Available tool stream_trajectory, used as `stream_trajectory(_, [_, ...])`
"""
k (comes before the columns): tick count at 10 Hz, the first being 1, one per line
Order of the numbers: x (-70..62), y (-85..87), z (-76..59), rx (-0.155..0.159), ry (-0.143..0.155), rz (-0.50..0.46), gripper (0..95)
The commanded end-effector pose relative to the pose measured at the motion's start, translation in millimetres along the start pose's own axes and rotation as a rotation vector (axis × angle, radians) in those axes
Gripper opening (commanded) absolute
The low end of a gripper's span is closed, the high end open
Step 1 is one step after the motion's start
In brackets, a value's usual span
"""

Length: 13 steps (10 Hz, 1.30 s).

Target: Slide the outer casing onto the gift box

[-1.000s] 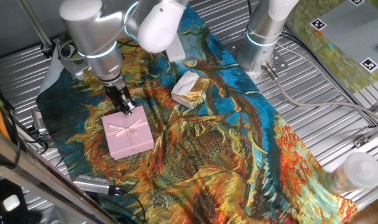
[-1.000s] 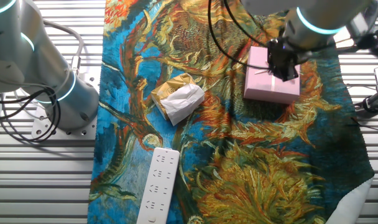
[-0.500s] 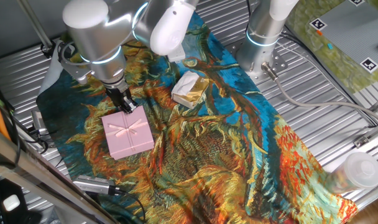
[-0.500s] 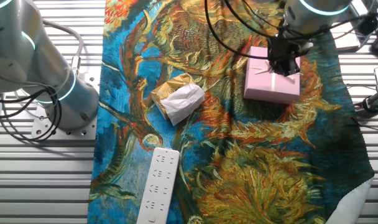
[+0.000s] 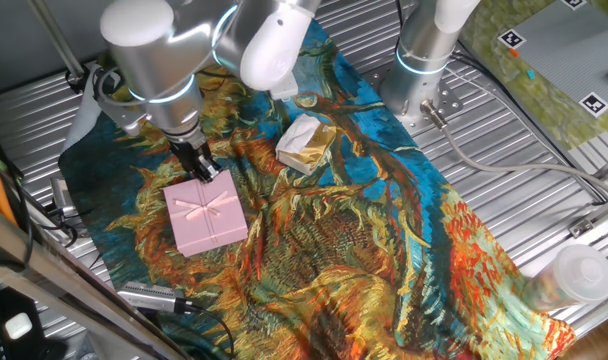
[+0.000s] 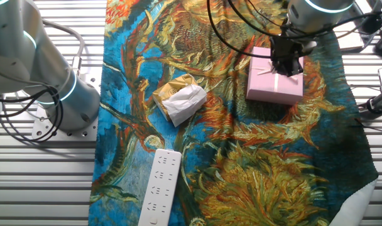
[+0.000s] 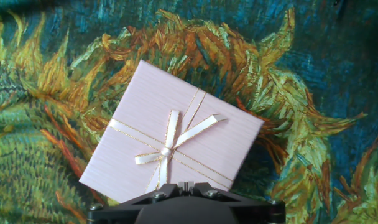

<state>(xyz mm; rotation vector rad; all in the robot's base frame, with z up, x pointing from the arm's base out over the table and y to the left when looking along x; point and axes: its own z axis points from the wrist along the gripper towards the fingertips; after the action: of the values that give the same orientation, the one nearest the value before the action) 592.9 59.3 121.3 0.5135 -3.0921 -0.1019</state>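
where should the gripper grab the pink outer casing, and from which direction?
Take the outer casing across two opposite side edges, coming straight down from above. It lies flat on the patterned cloth with all four edges free, and the bow sits mid-top, so a centre pinch is awkward. The gripper already hangs over one edge; the casing sits rotated in the hand view, so align the wrist first.
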Motion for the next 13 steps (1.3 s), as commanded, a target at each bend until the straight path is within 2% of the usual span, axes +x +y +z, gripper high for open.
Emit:
stream_trajectory(1, [0.3,-0.6,0.0,0.017,0.007,-0.002,0.0])
stream_trajectory(8, [-0.4,-2.0,0.3,0.034,0.003,-0.044,0.0])
stream_trajectory(10, [-5.7,-11.8,0.4,0.031,0.004,-0.072,0.0])
stream_trajectory(13, [-7.5,-41.1,1.4,0.015,0.0,-0.126,0.0])
